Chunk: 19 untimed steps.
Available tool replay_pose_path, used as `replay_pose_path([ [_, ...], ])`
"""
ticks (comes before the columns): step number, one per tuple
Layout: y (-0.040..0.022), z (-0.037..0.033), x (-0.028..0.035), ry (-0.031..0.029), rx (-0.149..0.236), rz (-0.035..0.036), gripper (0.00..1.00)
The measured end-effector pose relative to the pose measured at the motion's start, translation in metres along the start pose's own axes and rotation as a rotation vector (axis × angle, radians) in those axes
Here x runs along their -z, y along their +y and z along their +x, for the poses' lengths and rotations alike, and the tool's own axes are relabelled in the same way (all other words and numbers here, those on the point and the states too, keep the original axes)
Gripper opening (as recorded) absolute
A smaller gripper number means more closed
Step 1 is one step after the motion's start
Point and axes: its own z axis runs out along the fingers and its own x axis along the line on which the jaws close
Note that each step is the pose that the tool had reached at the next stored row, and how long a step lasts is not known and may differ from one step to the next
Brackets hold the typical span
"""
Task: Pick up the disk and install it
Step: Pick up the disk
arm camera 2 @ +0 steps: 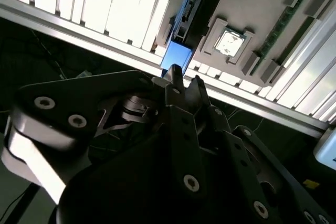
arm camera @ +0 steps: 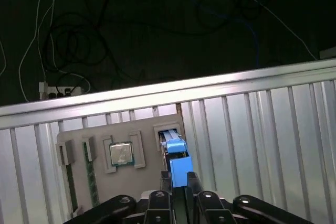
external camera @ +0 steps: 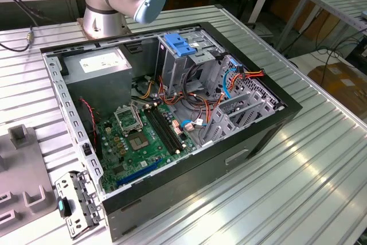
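Note:
The disk (arm camera: 177,157) stands on edge in a slot of a grey fixture plate (arm camera: 142,127), its blue side rail facing me; it is also seen as the blue disk end (arm camera 2: 176,56) in the second wrist view. My gripper (arm camera: 179,183) hangs right over that blue end, and its black fingers (arm camera 2: 176,77) stand a little apart above it. In the second wrist view the blue end shows just beyond the fingertips, with nothing between the fingers. The open computer case (external camera: 172,113) lies on the table in the exterior view.
On the fixture plate sit a processor chip (arm camera: 121,154) and a memory stick (arm camera: 88,174). In the case are a drive cage with a blue latch plate (external camera: 179,45), a grey power-supply box (external camera: 100,64), the motherboard (external camera: 143,136) and loose cables (external camera: 241,78). The table edge (arm camera: 157,95) runs just beyond the plate.

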Motion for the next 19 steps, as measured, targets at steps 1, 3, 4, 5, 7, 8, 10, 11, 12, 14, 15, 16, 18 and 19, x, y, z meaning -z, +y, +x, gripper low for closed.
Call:
replay_pose_path([
  [1, -0.0001, 0.0000, -0.0019, 0.0000, 0.000, 0.0000, 0.29],
  [3, -0.0004, 0.0001, -0.0055, 0.0000, 0.001, 0.0000, 0.36],
  [4, -0.0005, 0.0002, -0.0075, 0.0001, 0.002, -0.0001, 0.42],
  [5, -0.0007, 0.0002, -0.0092, 0.0000, 0.003, -0.0001, 0.47],
  [7, -0.0009, 0.0002, -0.0129, 0.0001, 0.004, -0.0001, 0.54],
  [8, -0.0010, 0.0003, -0.0148, 0.0002, 0.004, -0.0002, 0.54],
  [10, -0.0012, 0.0004, -0.0211, 0.0001, 0.009, -0.0002, 0.66],
  [11, -0.0013, 0.0005, -0.0231, 0.0002, 0.013, -0.0003, 0.66],
  [12, -0.0013, 0.0006, -0.0249, 0.0003, 0.016, -0.0004, 0.66],
  [14, -0.0014, 0.0007, -0.0310, 0.0008, 0.044, -0.0011, 0.66],
  [15, -0.0014, 0.0008, -0.0326, 0.0011, 0.061, -0.0015, 0.66],
  [16, -0.0015, 0.0008, -0.0342, 0.0016, 0.080, -0.0021, 0.66],
  [18, -0.0016, 0.0009, -0.0372, 0.0023, 0.116, -0.0031, 0.66],
  [19, -0.0016, 0.0010, -0.0404, 0.0025, 0.127, -0.0034, 0.66],
])
